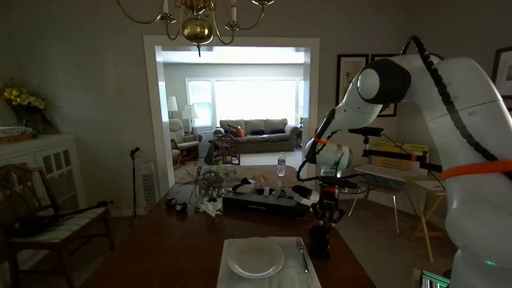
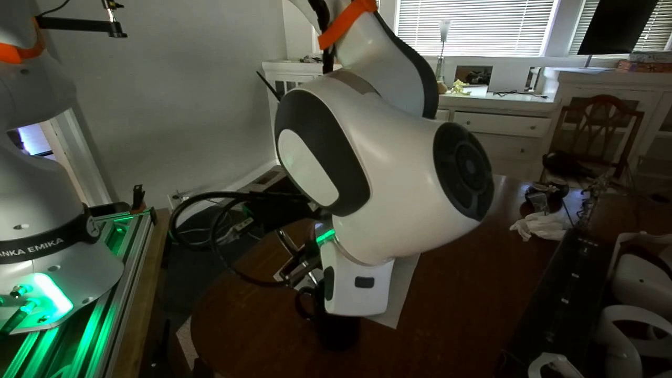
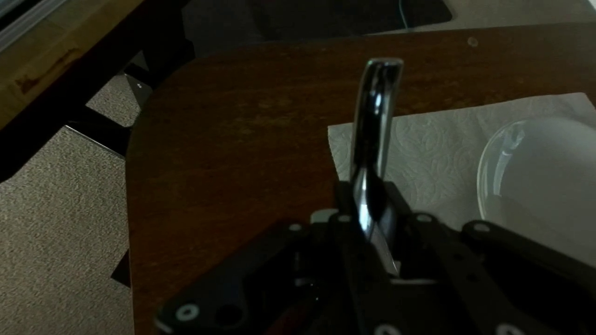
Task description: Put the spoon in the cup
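Note:
The silvery spoon stands upright between the fingertips of my gripper in the wrist view, one end sticking up. The fingers are closed in on it from both sides. In an exterior view my gripper points down right above the dark cup, near its rim. In an exterior view the cup shows on the table below the arm, with a handle on one side. The arm's wrist hides much of the gripper there. The cup's inside and the spoon's lower end are hidden.
Left of the cup lies a paper towel with a white plate and a fork. A long black box, also in an exterior view, lies farther back. A bottle stands behind. The table edge is close to the cup.

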Available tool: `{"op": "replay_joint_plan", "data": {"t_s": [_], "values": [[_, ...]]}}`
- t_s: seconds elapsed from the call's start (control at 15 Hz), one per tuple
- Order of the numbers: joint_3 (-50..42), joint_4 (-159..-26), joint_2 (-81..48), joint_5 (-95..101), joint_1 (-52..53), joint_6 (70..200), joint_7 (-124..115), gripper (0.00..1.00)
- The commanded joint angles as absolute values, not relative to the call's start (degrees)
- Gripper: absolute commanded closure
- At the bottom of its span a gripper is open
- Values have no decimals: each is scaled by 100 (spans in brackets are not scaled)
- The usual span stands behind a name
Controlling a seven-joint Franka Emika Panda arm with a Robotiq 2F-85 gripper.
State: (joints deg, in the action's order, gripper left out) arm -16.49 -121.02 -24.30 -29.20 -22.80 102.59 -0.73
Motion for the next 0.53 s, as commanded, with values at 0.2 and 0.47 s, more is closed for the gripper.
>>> {"op": "replay_joint_plan", "data": {"t_s": [0.2, 0.47], "values": [[-1557, -11668, -2811, -3127, -2481, 9875, -28, 95], [-1532, -11573, -2901, -3125, -2500, 9816, -36, 95]]}}
